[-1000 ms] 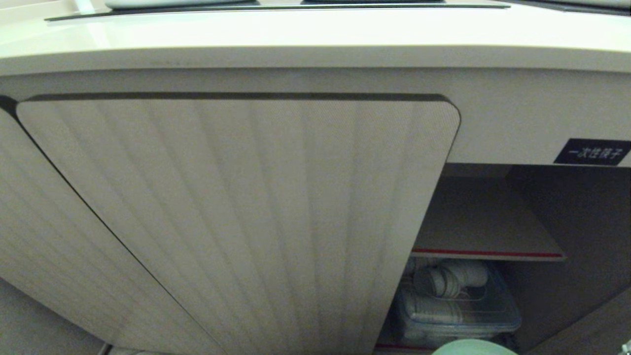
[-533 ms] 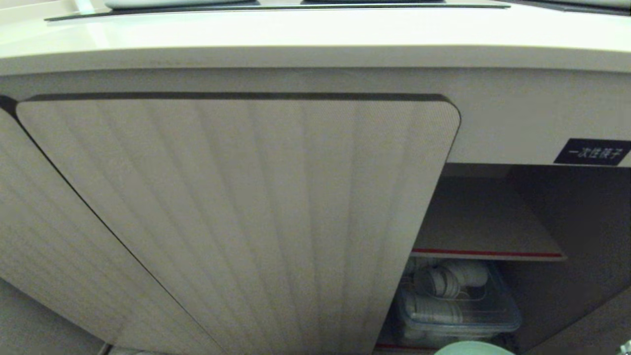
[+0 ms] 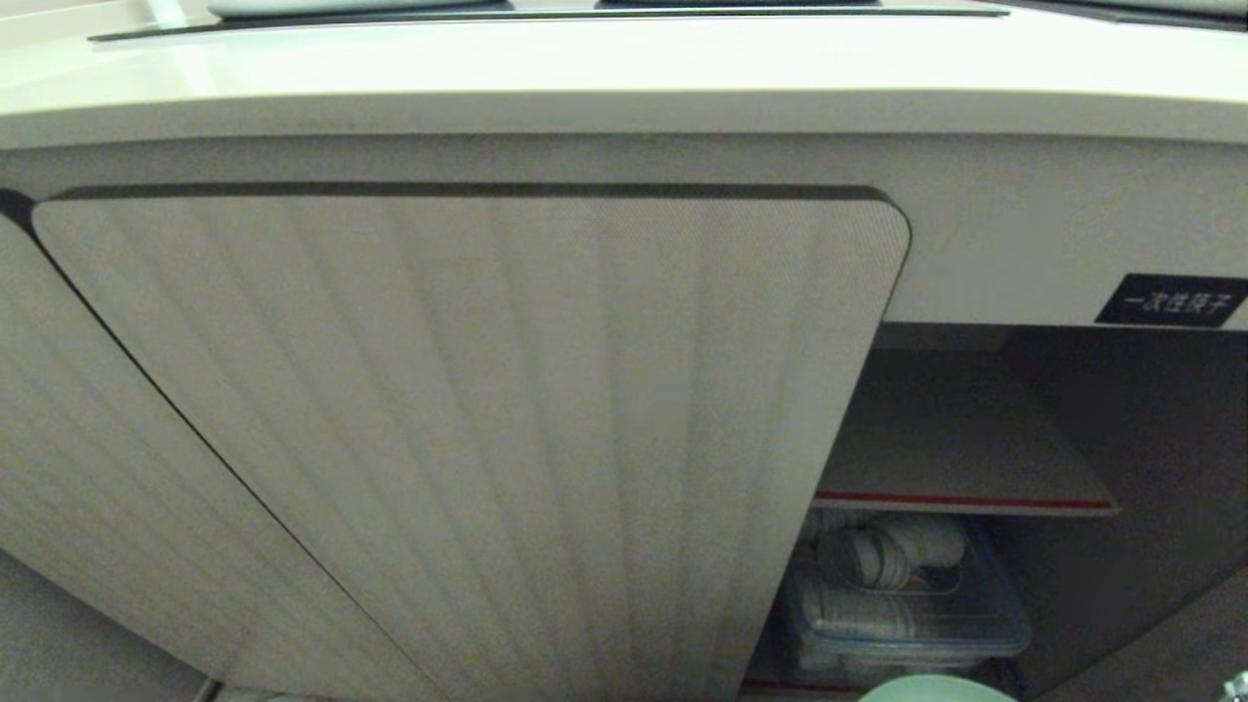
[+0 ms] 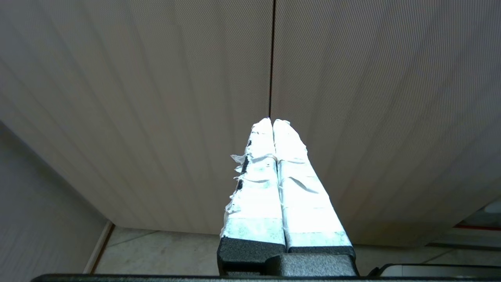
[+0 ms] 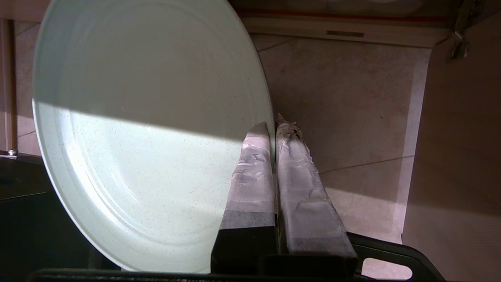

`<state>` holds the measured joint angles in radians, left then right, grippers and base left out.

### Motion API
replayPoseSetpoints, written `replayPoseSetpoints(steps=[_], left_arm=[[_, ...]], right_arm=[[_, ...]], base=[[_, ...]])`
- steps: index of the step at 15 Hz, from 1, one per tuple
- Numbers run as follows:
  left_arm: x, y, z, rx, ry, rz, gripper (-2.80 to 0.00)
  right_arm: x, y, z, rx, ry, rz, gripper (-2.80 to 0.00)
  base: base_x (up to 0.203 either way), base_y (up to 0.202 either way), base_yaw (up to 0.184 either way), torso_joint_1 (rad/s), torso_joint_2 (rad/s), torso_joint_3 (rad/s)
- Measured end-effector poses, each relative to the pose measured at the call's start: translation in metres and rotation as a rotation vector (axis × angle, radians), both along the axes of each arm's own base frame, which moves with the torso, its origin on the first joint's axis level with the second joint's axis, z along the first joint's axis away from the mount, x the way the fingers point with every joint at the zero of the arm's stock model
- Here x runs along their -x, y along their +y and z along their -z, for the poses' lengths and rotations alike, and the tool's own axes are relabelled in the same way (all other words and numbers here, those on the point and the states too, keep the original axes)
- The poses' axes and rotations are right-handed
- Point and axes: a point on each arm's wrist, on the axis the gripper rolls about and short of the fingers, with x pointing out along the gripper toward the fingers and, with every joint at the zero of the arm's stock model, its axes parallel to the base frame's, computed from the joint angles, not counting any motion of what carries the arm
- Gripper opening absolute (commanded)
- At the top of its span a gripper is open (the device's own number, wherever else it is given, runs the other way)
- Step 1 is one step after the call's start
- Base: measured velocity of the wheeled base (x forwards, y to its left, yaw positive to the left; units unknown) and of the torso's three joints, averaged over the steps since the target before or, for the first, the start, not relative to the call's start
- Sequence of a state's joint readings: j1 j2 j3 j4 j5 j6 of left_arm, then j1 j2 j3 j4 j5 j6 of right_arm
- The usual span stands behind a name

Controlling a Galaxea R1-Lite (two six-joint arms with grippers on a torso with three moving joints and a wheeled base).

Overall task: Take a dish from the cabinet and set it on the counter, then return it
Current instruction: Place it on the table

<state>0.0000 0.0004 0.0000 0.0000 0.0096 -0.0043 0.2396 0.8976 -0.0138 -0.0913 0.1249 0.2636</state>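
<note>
The right gripper (image 5: 274, 127), pinched tight on the mint-green plate's (image 5: 137, 129) rim, holds it outside the cabinet (image 3: 975, 429), lower right; counter (image 3: 624, 68) placement and return remain.

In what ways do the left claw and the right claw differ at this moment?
The right claw is shut on the rim of the pale green dish; the left claw is shut on nothing. The right claw hangs over the tiled floor before the open cabinet; the left claw points at closed ribbed doors. Both have fingers wrapped in white tape, pressed together.
</note>
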Motion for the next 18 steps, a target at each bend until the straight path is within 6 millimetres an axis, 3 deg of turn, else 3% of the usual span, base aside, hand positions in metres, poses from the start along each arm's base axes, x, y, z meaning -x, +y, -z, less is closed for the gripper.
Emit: replayPoseSetpoints(steps=[18], left_arm=[[0.0000,0.0000,0.0000,0.000,0.000,0.000,-2.80]], right_arm=[[-0.0010,0.0000,0.0005,0.002,0.002,0.002,-2.80]], base=[[0.000,0.000,0.000,0.001,0.00,-0.001]])
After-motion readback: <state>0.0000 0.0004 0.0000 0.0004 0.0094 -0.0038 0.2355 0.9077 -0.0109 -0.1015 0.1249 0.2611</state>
